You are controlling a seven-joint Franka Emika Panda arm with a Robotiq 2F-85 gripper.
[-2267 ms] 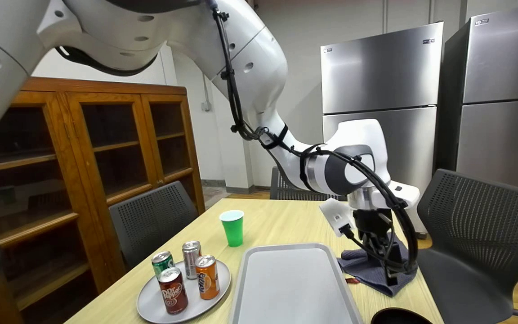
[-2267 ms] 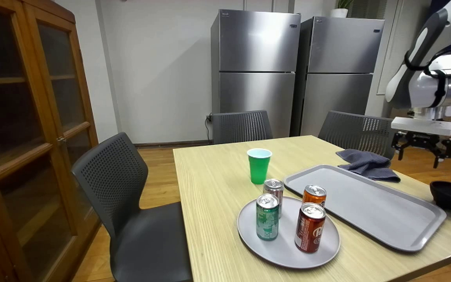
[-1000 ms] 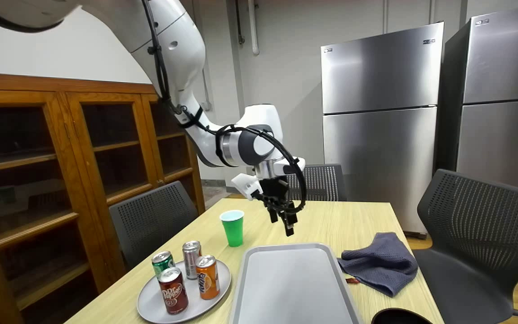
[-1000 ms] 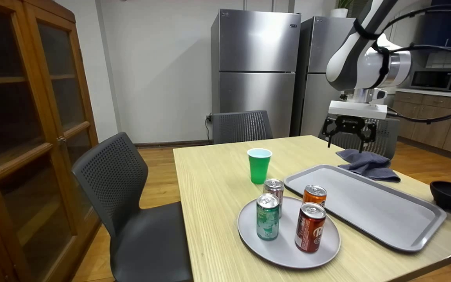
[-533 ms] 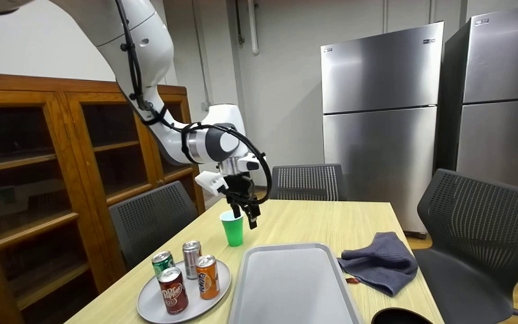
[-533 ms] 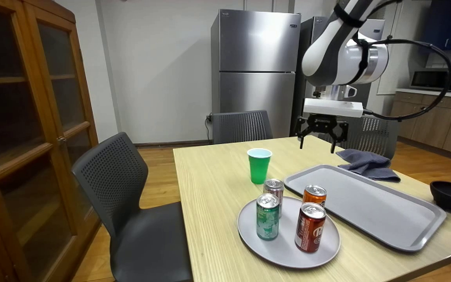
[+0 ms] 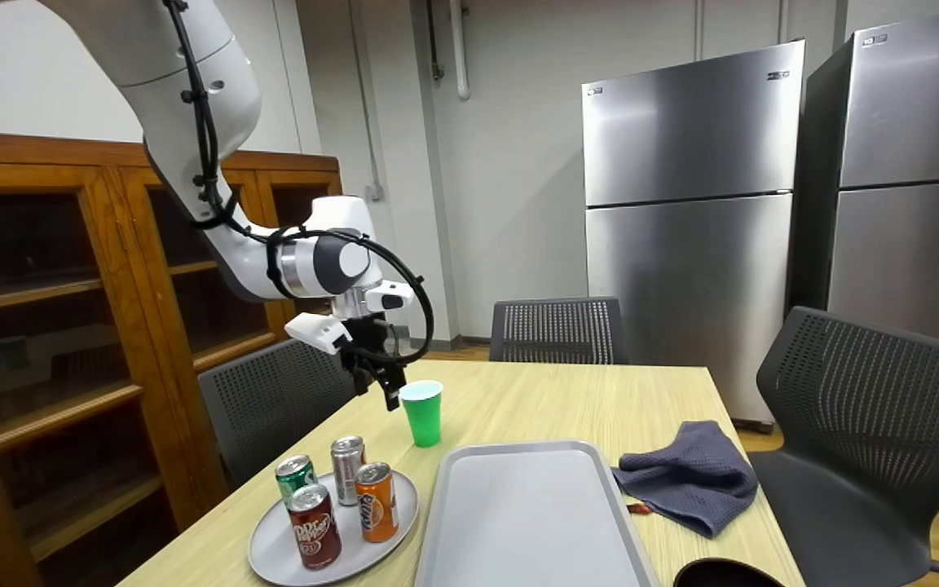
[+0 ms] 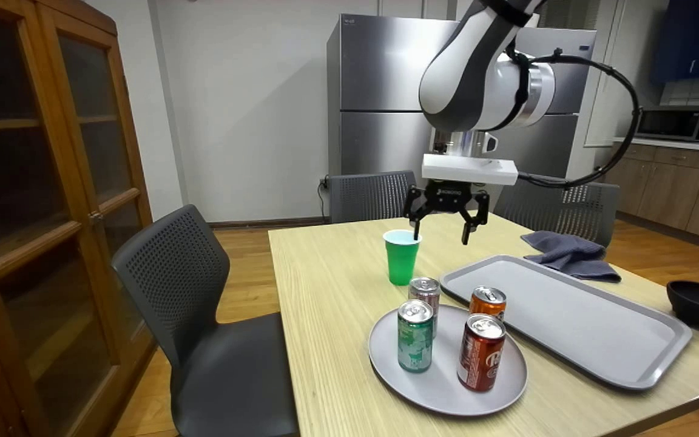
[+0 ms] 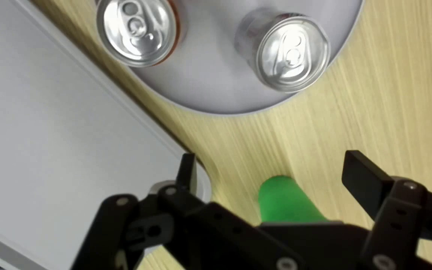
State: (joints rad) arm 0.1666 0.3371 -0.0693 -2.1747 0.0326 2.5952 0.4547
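The counter (image 7: 535, 399) looks like smooth satin wood, the cans (image 8: 414, 346) glossy metal, the cup (image 8: 401, 265) smooth plastic, the plate (image 8: 386, 364) and tray (image 8: 568, 321) matt, the right-hand cloth (image 7: 691, 479) rough-woven, the far fridges (image 7: 688, 261) brushed metal.

Even, fairly bright indoor light, source out of frame. Both exterior views: soft sheen on upper door of tall stainless-steel refrigerator (image 7: 689, 122), wide-angle stretch toward edges. Faint diagonal shadow across part of plain off-white wall (image 8: 246, 121); interior of brown wooden glass-doored cabinet (image 7: 143, 326) near-black. Wrist view slightly soft: glare bleaching lid of round silver metal can (image 9: 293, 56), dark shadow beside flat rectangular grey tray (image 9: 62, 123), black two-fingered gripper (image 9: 270, 165) dark, blurred.
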